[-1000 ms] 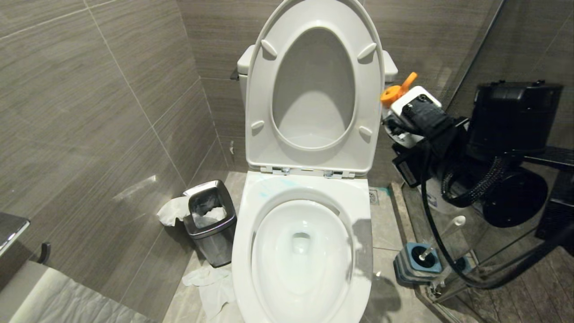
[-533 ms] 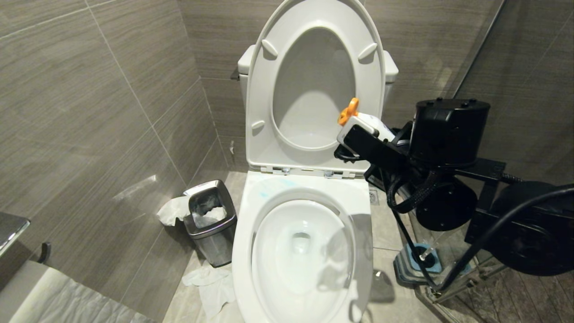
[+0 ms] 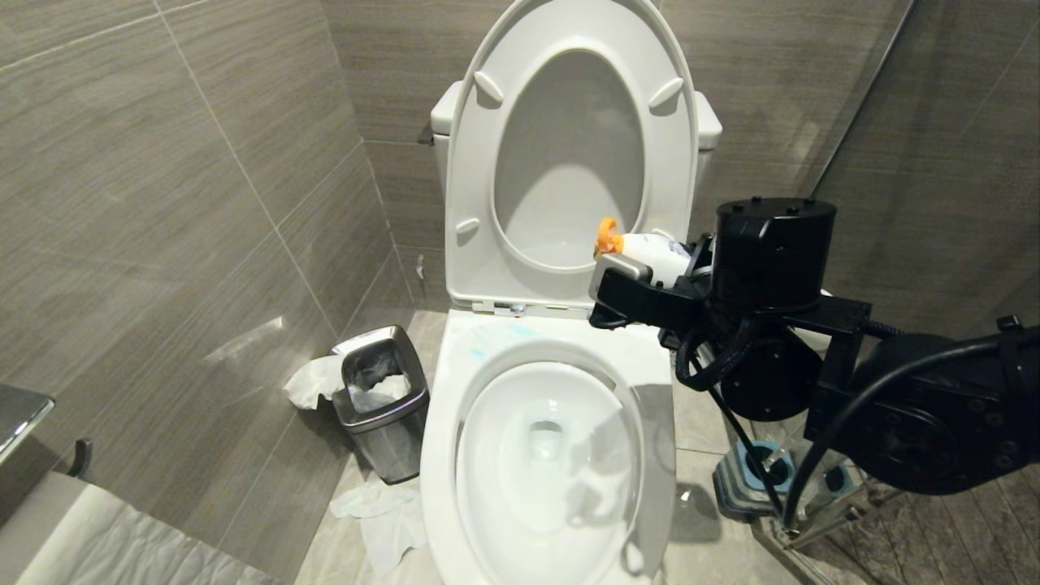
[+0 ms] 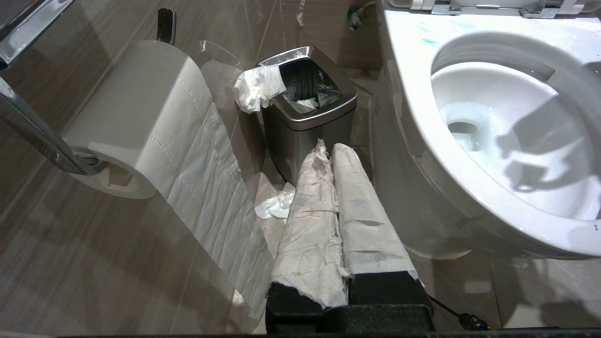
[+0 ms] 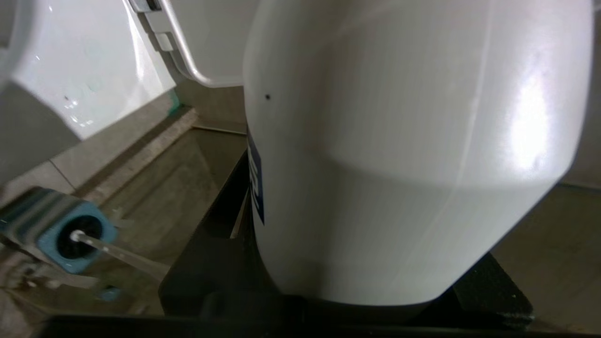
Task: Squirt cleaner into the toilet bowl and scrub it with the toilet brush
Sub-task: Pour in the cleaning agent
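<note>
The toilet bowl (image 3: 443, 406) stands open, with its seat and lid (image 3: 569, 24) raised. Teal smears of cleaner (image 3: 487, 345) mark the back rim, and more cleaner (image 4: 429, 41) shows in the left wrist view. My right gripper (image 3: 630, 262) is shut on a white cleaner bottle (image 3: 656, 248) with an orange cap (image 3: 605, 236). It holds the bottle level over the rim's back right, cap pointing left. That bottle (image 5: 404, 150) fills the right wrist view. The toilet brush (image 5: 117, 253) stands in its blue-grey holder (image 5: 70, 237) on the floor. My left gripper (image 4: 331, 150), wrapped in paper, is shut and empty beside the bowl.
A steel waste bin (image 3: 382, 398) stuffed with tissue stands left of the bowl. Crumpled tissue (image 3: 382, 508) lies on the floor before it. A toilet roll (image 4: 141, 122) hangs at the left wall. A glass screen (image 3: 861, 106) borders the right side, behind my arm.
My right arm has swung the bottle from beside the tank leftward and down to the bowl's back right. The bottle has tipped from cap-up to level. The left arm has not moved.
</note>
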You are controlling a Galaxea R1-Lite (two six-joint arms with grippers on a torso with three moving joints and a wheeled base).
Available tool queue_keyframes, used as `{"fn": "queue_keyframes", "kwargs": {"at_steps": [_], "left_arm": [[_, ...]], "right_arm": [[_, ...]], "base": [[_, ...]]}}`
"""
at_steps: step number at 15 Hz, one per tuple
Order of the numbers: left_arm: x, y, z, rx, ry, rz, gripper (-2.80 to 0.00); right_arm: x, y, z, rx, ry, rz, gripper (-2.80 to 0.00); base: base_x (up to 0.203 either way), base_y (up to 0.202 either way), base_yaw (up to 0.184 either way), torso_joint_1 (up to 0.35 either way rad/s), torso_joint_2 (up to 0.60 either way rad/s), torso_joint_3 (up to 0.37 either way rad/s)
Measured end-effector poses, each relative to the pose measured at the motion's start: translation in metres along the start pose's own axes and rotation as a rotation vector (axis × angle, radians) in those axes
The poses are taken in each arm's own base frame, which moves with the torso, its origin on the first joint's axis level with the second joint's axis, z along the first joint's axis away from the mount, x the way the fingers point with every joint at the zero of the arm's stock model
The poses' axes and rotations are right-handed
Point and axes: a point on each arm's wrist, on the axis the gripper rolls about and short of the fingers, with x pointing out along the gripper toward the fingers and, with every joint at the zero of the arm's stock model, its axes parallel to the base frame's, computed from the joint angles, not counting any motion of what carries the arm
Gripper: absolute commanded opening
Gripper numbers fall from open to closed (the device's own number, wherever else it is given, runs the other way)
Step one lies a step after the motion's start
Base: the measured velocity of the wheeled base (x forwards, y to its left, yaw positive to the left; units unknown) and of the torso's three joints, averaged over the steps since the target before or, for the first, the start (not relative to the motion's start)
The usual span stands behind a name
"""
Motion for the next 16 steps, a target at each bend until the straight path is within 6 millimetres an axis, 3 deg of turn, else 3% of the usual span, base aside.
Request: {"fn": "queue_keyframes", "kwargs": {"at_steps": [7, 16], "left_arm": [[0.0, 0.0, 0.0, 0.0, 0.0, 0.0, -2.8], [0.0, 0.0, 0.0, 0.0, 0.0, 0.0, -2.8]], "right_arm": [[0.02, 0.005, 0.016, -0.174, -0.005, -0.083, -2.8], [0.041, 0.037, 0.022, -0.427, 0.021, -0.056, -2.8]], "base": [[0.0, 0.0, 0.0, 0.0, 0.0, 0.0], [0.0, 0.0, 0.0, 0.0, 0.0, 0.0]]}}
